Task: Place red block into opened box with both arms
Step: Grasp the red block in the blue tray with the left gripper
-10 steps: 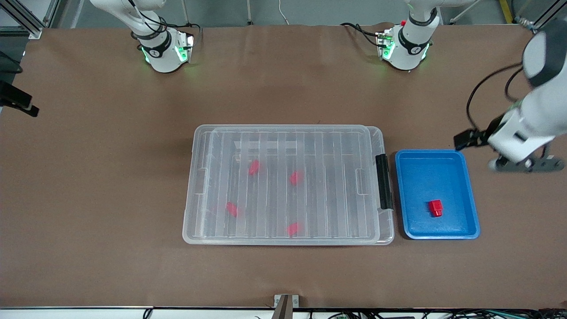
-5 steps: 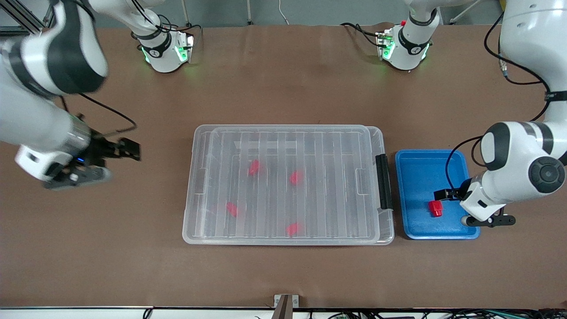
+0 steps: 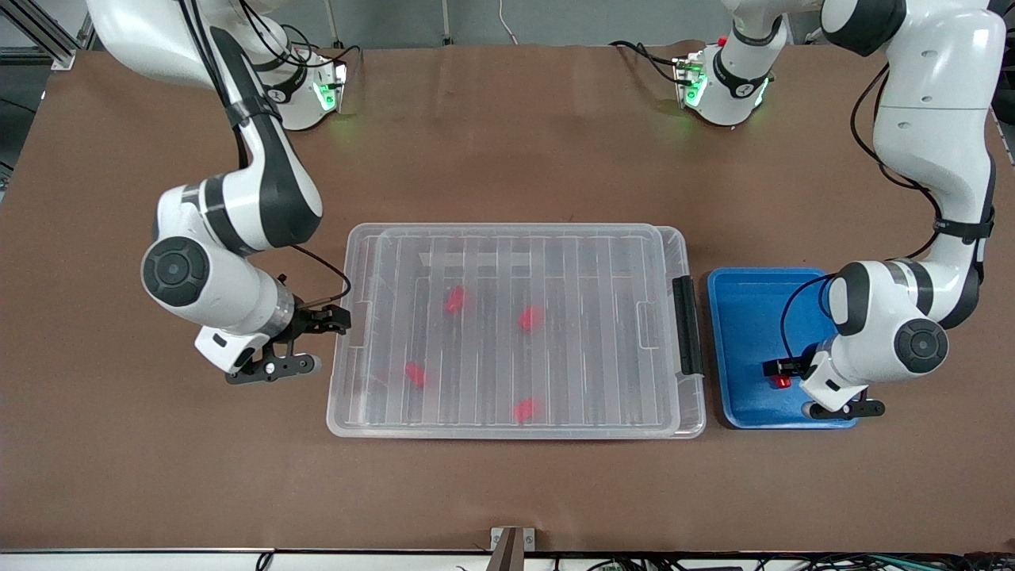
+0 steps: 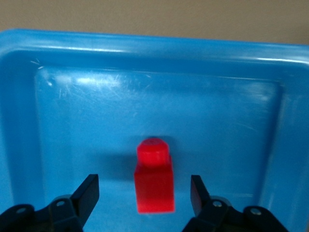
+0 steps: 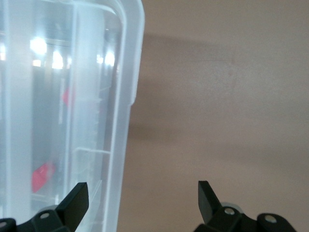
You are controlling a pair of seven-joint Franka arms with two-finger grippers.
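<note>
Left gripper (image 4: 145,193) low in blue tray (image 3: 745,412), fingers spread either side of red block (image 4: 154,186), not touching. Block lies flat, long axis along the gripper's reach, stub pointing away. Right gripper (image 3: 337,319) open at lidded box (image 3: 515,234) edge, empty.

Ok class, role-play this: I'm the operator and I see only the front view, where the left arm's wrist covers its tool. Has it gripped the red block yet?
Observer: Not yet. The left wrist view shows the left tool open, with the red block between its fingers and touching neither.
Operator: How does the block lie?
Observer: Flat on the floor of the blue tray, with its round stub pointing away from the tool.
Operator: And the right tool?
Observer: The right tool is open at a short end of the box. One finger lines up with the rim, the other with the bare table.
</note>
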